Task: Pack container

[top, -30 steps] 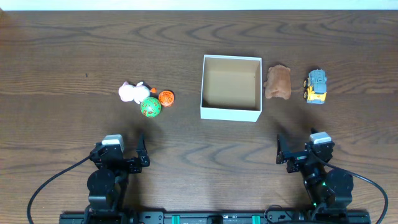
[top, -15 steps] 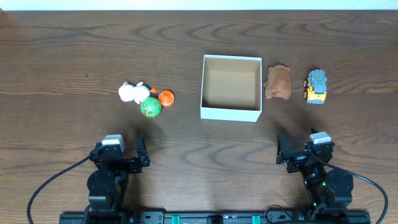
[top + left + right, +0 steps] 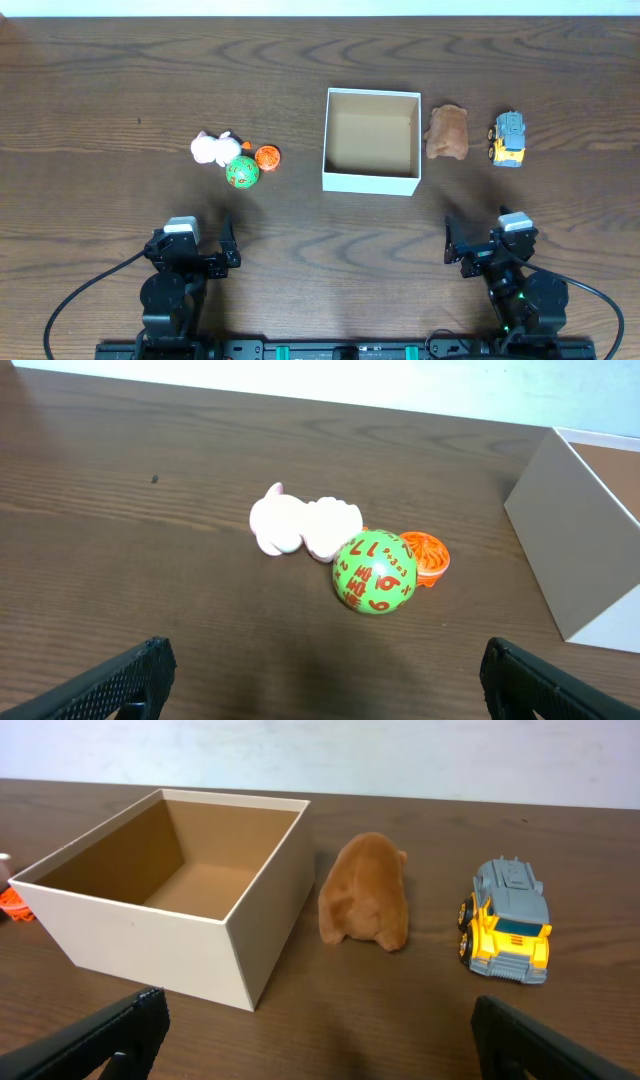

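Container (image 3: 370,182) stood on the surface (image 3: 100,100), a brown plush toy (image 3: 447,132) just beside its right wall and a green ball (image 3: 242,172) well apart on its left. The left pincer (image 3: 193,248) and right pincer (image 3: 490,245) both gaped wide, gripping nothing.

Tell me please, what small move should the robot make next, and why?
Probably the right gripper should reach forward toward the brown plush toy, which lies just beside the container. The container is empty, the toy lies straight ahead in the right wrist view, and this gripper is open, holding nothing.
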{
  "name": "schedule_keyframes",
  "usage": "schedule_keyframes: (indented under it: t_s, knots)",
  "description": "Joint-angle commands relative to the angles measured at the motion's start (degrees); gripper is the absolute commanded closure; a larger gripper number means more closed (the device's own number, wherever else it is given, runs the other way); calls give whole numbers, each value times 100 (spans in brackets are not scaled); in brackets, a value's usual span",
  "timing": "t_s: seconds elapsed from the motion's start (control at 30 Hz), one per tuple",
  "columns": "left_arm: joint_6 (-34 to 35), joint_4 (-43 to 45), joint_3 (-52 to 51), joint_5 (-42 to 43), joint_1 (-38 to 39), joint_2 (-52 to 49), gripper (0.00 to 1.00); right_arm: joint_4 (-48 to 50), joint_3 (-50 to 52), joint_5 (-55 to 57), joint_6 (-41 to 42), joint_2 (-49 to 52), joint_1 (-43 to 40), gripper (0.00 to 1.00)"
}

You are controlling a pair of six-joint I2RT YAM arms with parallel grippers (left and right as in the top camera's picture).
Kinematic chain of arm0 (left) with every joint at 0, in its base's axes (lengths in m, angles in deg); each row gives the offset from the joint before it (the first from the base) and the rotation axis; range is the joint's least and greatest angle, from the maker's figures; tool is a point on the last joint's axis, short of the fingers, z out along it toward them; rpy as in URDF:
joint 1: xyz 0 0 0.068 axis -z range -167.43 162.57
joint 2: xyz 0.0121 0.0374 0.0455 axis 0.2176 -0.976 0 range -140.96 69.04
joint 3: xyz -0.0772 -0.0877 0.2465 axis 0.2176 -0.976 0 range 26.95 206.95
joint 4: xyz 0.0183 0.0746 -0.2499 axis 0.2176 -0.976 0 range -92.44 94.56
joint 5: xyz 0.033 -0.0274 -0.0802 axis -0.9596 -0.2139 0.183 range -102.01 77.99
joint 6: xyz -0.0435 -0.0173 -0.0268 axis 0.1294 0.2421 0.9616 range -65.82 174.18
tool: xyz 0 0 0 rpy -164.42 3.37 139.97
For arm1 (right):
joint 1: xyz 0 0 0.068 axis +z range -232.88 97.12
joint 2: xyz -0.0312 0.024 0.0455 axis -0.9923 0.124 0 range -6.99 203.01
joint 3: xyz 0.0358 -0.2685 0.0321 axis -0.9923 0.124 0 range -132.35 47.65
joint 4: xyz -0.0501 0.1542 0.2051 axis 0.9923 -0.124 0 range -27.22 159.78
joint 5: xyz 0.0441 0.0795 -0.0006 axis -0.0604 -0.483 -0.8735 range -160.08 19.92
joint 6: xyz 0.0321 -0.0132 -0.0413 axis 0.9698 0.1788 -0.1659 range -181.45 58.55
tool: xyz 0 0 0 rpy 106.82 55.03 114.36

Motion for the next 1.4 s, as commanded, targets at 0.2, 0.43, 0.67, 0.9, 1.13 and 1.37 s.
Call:
schedule_keyframes:
  t_s: [0.2,0.43,0.67,0.9,1.13,1.37]
  knots:
    - [-286,4,-133,-96,24,39,2,-7,17,-7,74,-31,-37,1]
    - [-341,7,-133,-111,24,39,2,-7,17,26,17,-31,-37,1]
    - [-398,221,-131,-63,22,39,2,70,17,-350,367,-31,-37,1]
    - [-26,125,-79,22,22,-111,2,702,-11,-1143,612,17,-35,1]
    - [352,-28,850,17,17,-1377,2,527,-942,-743,413,1207,-37,1]
    - [348,-264,2675,0,17,-3711,2,-946,-3436,-291,-72,4094,-37,1]
